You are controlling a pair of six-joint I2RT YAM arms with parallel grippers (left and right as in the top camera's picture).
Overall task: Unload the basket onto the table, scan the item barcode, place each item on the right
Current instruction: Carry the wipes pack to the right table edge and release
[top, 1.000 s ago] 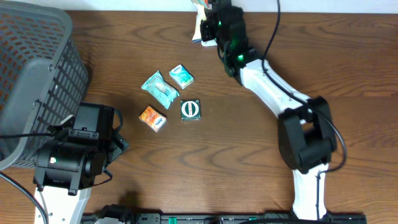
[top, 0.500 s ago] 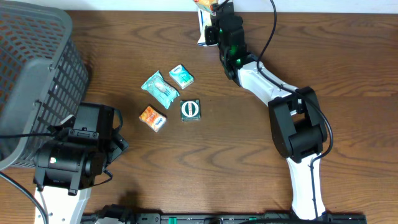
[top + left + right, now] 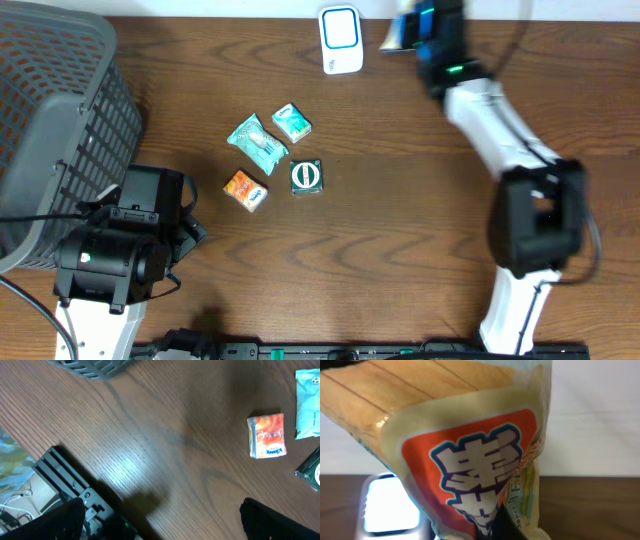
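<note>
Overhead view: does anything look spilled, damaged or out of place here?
Nothing stands out. The small packets lie loose at mixed angles mid-table, none visibly torn or spilled. The scanner sits at the far edge, and the right gripper holds a snack bag just beside it. The basket sits at the left.

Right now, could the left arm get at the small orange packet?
Probably yes: the left claw stands open close beside the orange packet, with only bare table between them.

Overhead top-down; wrist views close, oblique; orange packet [image 3: 245, 190] shared with left.
</note>
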